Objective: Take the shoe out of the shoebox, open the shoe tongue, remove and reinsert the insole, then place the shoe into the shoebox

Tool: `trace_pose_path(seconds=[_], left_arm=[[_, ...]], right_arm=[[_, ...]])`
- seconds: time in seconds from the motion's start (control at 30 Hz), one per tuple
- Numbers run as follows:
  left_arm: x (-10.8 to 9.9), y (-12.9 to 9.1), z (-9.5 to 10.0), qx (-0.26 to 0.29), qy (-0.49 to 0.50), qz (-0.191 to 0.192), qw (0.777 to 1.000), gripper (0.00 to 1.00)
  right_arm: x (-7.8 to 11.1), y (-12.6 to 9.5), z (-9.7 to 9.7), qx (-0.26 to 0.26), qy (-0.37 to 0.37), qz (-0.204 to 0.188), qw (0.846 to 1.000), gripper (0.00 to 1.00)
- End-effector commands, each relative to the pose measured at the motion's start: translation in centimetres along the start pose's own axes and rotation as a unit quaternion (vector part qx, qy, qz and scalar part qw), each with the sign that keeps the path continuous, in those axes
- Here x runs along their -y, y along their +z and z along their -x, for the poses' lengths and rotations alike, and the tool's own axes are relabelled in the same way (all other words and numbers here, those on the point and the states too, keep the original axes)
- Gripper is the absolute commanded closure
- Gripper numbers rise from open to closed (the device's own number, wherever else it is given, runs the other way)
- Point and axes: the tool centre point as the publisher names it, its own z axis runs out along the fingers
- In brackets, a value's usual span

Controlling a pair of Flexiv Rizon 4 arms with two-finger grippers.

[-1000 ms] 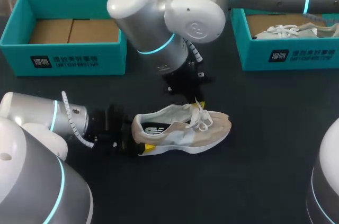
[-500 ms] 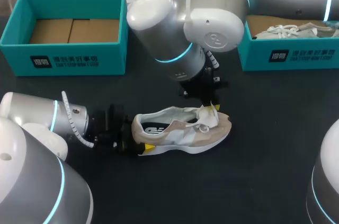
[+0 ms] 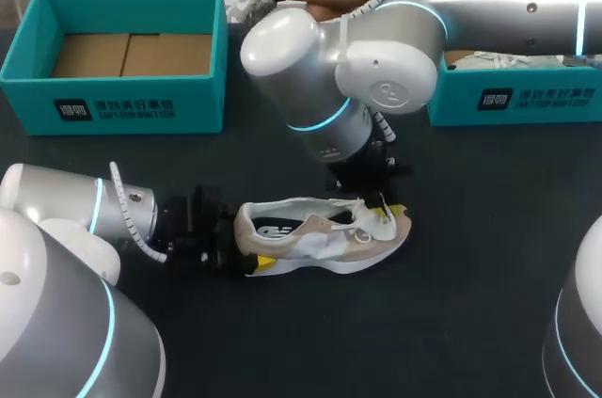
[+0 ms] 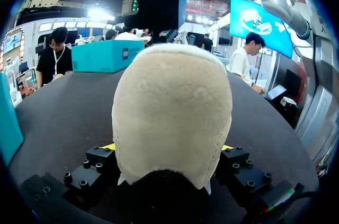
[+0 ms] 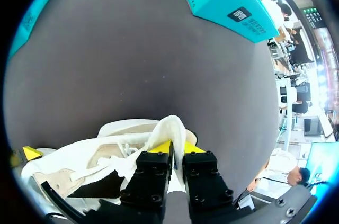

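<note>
The beige and white shoe (image 3: 324, 236) stands on its sole on the dark table, toe pointing right. My left gripper (image 3: 243, 246) is at its heel with fingers set wide. In the left wrist view the beige heel (image 4: 172, 113) fills the gap, a finger pressed against each side of it. My right gripper (image 3: 383, 209) comes down from above onto the laces area. In the right wrist view its yellow tips pinch the white tongue (image 5: 170, 126), which is pulled up and toward the toe. The insole is visible inside the shoe.
An empty teal shoebox (image 3: 113, 102) with a cardboard floor stands at the back left. A second teal box (image 3: 513, 102) at the back right holds another pale shoe (image 3: 513, 60). My right arm's big elbow (image 3: 320, 69) hangs over the table's middle.
My right gripper has moved right and down toward the toe, dragging the tongue and laces forward. The shoe and my left arm stayed put.
</note>
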Motion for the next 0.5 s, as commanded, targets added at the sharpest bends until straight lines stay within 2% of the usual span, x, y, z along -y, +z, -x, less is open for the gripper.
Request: trace_pose_path(seconds=[0.03,0.07,0.23,0.5], left_arm=[[-0.9,0.3,-0.1,0.001,-0.001,0.002,1.000,1.00],[-0.9,0.3,-0.1,0.001,-0.001,0.002,1.000,1.00],[-0.9,0.3,-0.1,0.001,-0.001,0.002,1.000,1.00],[-0.9,0.3,-0.1,0.001,-0.001,0.002,1.000,1.00]], right_arm=[[0.6,-0.4,-0.5,0.018,0.297,0.014,0.955,0.07],[0.6,-0.7,-0.4,0.022,0.297,0.018,0.955,0.00],[0.3,-3.1,0.5,0.015,0.305,0.040,0.951,0.00],[-0.4,-8.5,0.7,-0.026,0.322,0.088,0.942,0.00]])
